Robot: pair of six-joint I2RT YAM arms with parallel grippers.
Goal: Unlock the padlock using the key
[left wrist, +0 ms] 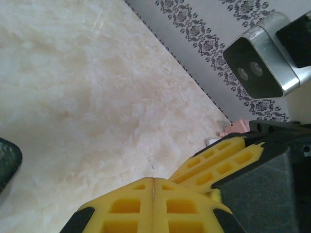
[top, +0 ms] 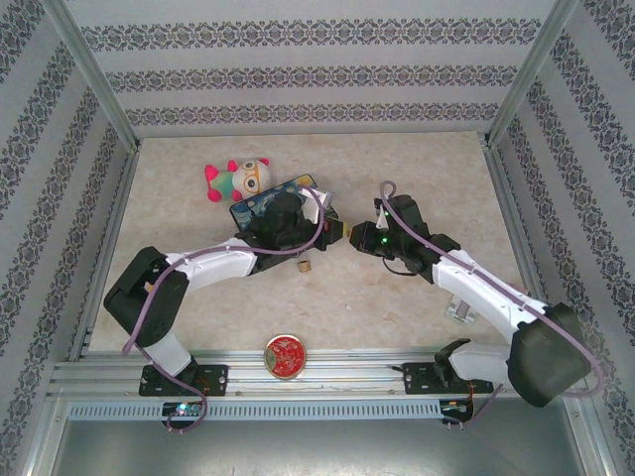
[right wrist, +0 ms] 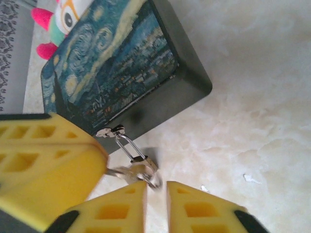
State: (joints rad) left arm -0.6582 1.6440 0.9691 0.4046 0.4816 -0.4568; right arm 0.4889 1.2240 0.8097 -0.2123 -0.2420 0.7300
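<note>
- Although the round red tin point(top: 285, 356) at the bottom centre of the top view carries a gold design on its lid, any lettering on it is too small to read.
- A flat dark box point(right wrist: 116, 63) in the upper left of the right wrist view bears a swirling blue-and-yellow night-sky painting print.
- The tiny brass-gold padlock with a thin silvery shackle point(right wrist: 146, 164) sits at the lower centre of that view, just below the box's dark edge. A silvery key point(right wrist: 120, 173) and a wire ring point(right wrist: 155, 182) hang in the air in front of it.
- The left gripper point(left wrist: 153, 187) has its yellow fingers pressed together. They hold the key's end.
- The right gripper point(right wrist: 156, 196), at the bottom edge, has its fingers narrowly parted around nothing.
- The cream marble-look tabletop point(top: 417, 178) is walled by grey striped wallpaper with dark floral bands point(top: 298, 74).
- A plush toy with pink limbs point(top: 238, 178) lies at the upper left of the top view.
</note>
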